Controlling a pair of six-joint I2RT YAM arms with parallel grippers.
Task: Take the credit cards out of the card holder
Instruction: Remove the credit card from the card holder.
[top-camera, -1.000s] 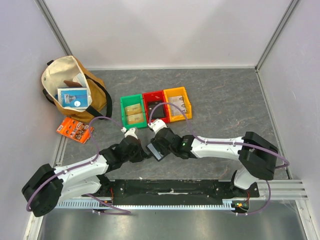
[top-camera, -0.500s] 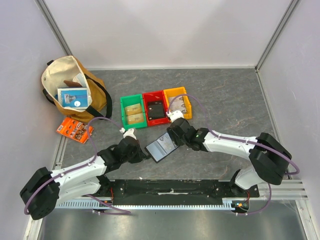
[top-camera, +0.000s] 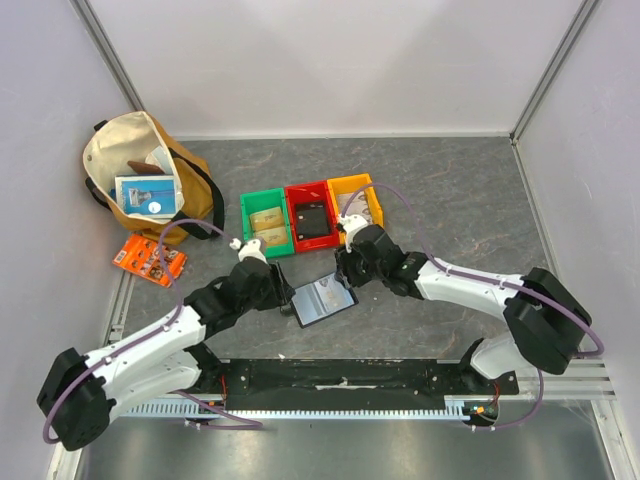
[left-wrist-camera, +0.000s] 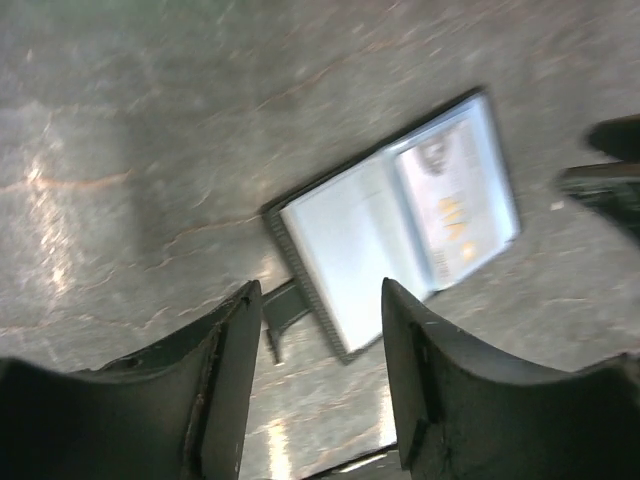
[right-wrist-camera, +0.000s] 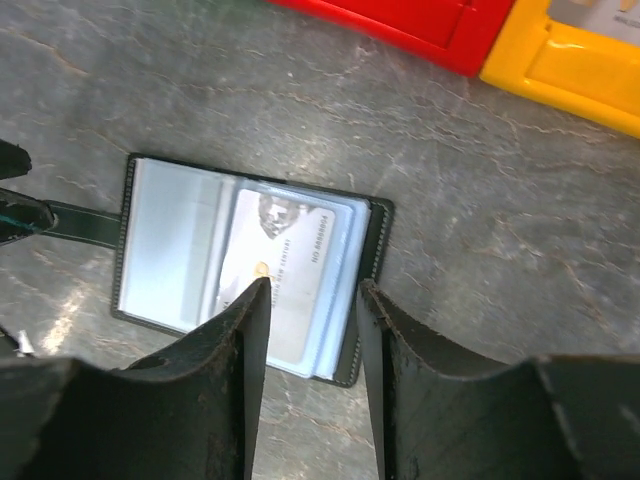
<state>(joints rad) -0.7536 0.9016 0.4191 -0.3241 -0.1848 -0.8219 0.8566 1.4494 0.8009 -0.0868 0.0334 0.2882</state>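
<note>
The card holder (top-camera: 325, 300) lies open and flat on the grey table between my two grippers. In the right wrist view the card holder (right-wrist-camera: 180, 255) shows an empty clear panel on the left and a credit card (right-wrist-camera: 290, 255) in the right sleeve. My right gripper (right-wrist-camera: 313, 288) is open above that card side and holds nothing. In the left wrist view the card holder (left-wrist-camera: 395, 220) lies just ahead of my open left gripper (left-wrist-camera: 320, 290), whose jaws are empty. Its black strap (left-wrist-camera: 282, 305) points toward my left gripper (top-camera: 287, 297). My right gripper (top-camera: 345, 275) hovers at the holder's far right corner.
Green (top-camera: 266, 223), red (top-camera: 312, 215) and yellow (top-camera: 357, 203) bins stand in a row just behind the holder; the red one holds a flat black item. A tan bag (top-camera: 140, 185) and an orange packet (top-camera: 148, 258) sit at the far left.
My left gripper has opened and let go of the card holder, which now lies open on the table. The right gripper has drawn back toward the bins and narrowed a little.
</note>
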